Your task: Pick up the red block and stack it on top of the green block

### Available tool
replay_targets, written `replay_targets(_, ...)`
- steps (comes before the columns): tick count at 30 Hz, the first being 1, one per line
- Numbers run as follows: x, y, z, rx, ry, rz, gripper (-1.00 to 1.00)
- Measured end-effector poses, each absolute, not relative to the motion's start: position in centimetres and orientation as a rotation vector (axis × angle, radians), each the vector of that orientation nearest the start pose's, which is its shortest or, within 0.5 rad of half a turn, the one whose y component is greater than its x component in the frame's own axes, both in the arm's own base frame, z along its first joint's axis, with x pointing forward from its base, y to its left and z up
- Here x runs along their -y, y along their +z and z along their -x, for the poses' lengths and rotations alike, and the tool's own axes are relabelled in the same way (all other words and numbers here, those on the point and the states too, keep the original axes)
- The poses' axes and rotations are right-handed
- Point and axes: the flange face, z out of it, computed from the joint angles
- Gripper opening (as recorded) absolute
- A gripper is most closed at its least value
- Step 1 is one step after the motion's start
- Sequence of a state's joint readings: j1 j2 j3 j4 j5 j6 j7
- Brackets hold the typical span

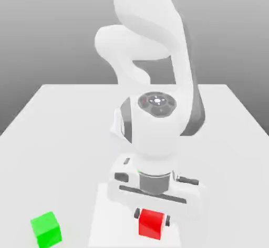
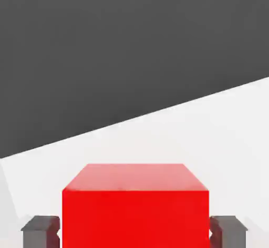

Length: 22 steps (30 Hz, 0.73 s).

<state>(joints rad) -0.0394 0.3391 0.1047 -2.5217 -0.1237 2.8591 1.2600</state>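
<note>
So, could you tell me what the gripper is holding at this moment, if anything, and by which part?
The gripper has the red block between its fingers, one on each of two opposite side faces; whether they actually press it cannot be told.

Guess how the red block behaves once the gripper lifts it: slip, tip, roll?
The red block looks like a rigid cube with flat faces, so it probably won't roll. The fingers flank opposite flat sides, so the grip likely stays square. Its smooth, glossy surface hints it could slip if squeezed lightly.
</note>
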Motion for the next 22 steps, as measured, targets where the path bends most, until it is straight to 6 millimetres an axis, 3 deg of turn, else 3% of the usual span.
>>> replay_targets(3,-4.0,14.9,-45.5,-1.617,-0.002,2.692,-1.0)
replay_targets(8,-3.9,20.1,-45.5,-1.622,-0.001,2.689,-1.0)
replay_targets(12,5.3,22.3,-47.3,-1.969,-0.001,2.45,-1.0)
replay_targets(15,12.6,23.3,-47.3,-2.208,-0.001,2.235,-1.0)
replay_targets(17,17.5,22.0,-47.1,-2.349,0.0,2.083,-1.0)
replay_targets(19,19.2,19.4,-46.9,-2.399,0.0,2.026,-1.0)
replay_targets(20,19.5,18.5,-46.8,-2.408,-0.001,2.017,1.0)
replay_targets(22,19.5,18.5,-46.8,-2.408,-0.001,2.017,1.0)
